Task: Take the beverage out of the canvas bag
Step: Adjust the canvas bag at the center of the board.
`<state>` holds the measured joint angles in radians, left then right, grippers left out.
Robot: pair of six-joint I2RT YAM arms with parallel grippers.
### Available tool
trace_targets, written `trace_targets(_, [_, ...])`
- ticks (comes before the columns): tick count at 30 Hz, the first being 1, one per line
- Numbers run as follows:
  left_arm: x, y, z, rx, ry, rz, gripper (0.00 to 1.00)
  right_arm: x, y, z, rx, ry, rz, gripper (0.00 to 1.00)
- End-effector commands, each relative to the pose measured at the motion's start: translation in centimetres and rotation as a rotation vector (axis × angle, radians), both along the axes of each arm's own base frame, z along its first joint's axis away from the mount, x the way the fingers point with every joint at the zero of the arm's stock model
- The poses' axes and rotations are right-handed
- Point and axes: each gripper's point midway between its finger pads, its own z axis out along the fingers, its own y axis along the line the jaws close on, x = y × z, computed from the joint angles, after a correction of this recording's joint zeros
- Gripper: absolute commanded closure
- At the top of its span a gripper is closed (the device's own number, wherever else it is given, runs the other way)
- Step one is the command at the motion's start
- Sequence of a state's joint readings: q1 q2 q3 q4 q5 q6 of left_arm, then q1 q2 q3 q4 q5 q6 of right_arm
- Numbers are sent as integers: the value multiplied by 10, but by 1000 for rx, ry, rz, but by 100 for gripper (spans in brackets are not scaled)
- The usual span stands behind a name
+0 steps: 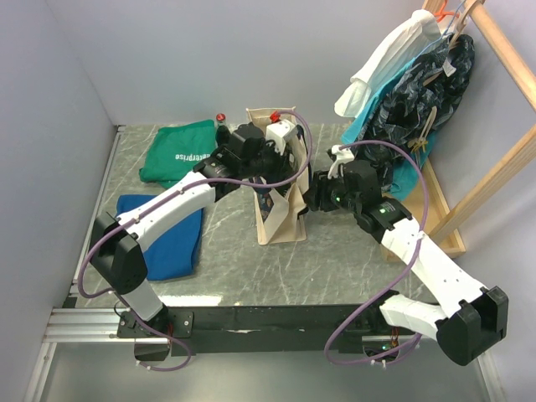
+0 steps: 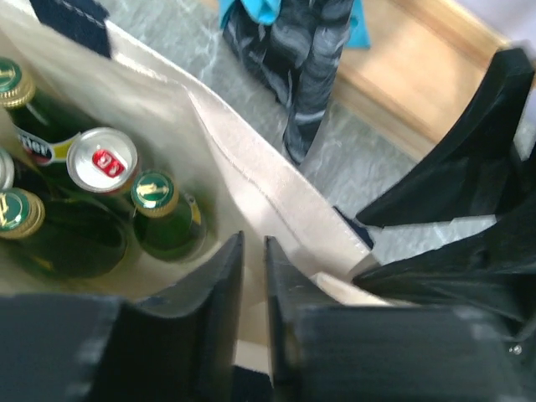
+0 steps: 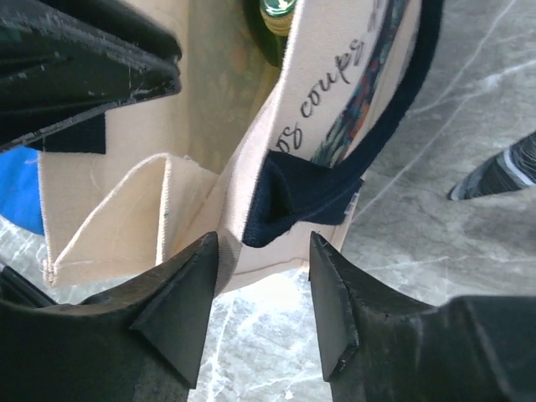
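Observation:
The cream canvas bag (image 1: 280,224) stands upright mid-table with its mouth open. In the left wrist view, several green bottles with gold caps (image 2: 156,194) and a silver can (image 2: 102,159) stand inside against its wall (image 2: 251,172). My left gripper (image 2: 253,244) reaches over the top of the bag, jaws nearly together with nothing between them. My right gripper (image 3: 264,243) is open around the bag's side (image 3: 193,197) at its right corner, just below the navy handle (image 3: 293,197), with the cloth between its fingers. In the top view, the left gripper (image 1: 266,167) is above the bag and the right gripper (image 1: 311,199) beside it.
A folded green cloth (image 1: 180,151) lies at the back left and a blue cloth (image 1: 163,234) lies under the left arm. A small red-capped bottle (image 1: 221,117) stands by the back wall. Clothes (image 1: 419,84) hang on a wooden rack (image 1: 494,167) at the right.

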<state>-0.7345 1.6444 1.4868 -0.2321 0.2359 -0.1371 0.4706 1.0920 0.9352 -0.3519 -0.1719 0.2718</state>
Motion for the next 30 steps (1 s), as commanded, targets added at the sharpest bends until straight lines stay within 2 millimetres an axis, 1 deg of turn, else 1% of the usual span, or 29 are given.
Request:
trace_targets(1, [-7, 6, -6, 36, 15, 1, 83, -5, -9, -1, -46, 38, -20, 44])
trace_targets(3, [-9, 7, -12, 52, 29, -1, 89, -4, -10, 6, -41, 20, -26, 43])
trace_targets(5, [-10, 9, -15, 60, 35, 6, 91, -5, -11, 11, -36, 8, -27, 43])
trace_targets(6, [-7, 12, -18, 68, 36, 34, 92, -5, -11, 13, -35, 7, -29, 42])
trace_targets(8, [-5, 14, -20, 72, 35, 54, 91, -6, -11, 18, -33, -2, -24, 42])
trace_targets(11, [2, 16, -24, 80, 38, 91, 84, -7, -12, 18, -37, 0, -19, 42])
trace_targets(12, [2, 17, -25, 85, 41, 97, 83, -8, -10, 20, -34, -1, -11, 42])
trace_targets(13, [5, 18, -32, 103, 50, 113, 83, -9, -11, 21, -36, -1, -9, 41])
trace_targets(14, [6, 18, -32, 108, 49, 118, 82, -10, -11, 20, -38, 3, -5, 41])
trace_targets(15, [5, 20, -38, 137, 58, 123, 80, -12, -11, 20, -42, 8, -1, 41])
trace_targets(16, [7, 22, -44, 158, 63, 133, 81, -12, -11, 21, -43, 7, 0, 41])
trace_targets(18, [5, 23, -50, 183, 64, 129, 82, -13, -13, 23, -46, 3, -2, 41])
trace_targets(20, [1, 24, -51, 193, 69, 116, 84, -13, -16, 26, -49, -5, -15, 41])
trace_targets(22, [-1, 27, -53, 214, 67, 105, 86, -13, -18, 36, -42, -30, -30, 40])
trace_targets(24, [-5, 29, -54, 230, 59, 82, 87, -11, -20, 48, -30, -64, -49, 37])
trace_targets(26, [-9, 29, -50, 222, 53, 64, 87, -11, -22, 63, -6, -106, -60, 33])
trace_targets(30, [-16, 28, -39, 191, 39, 28, 88, -7, -19, 89, 46, -178, -67, 30])
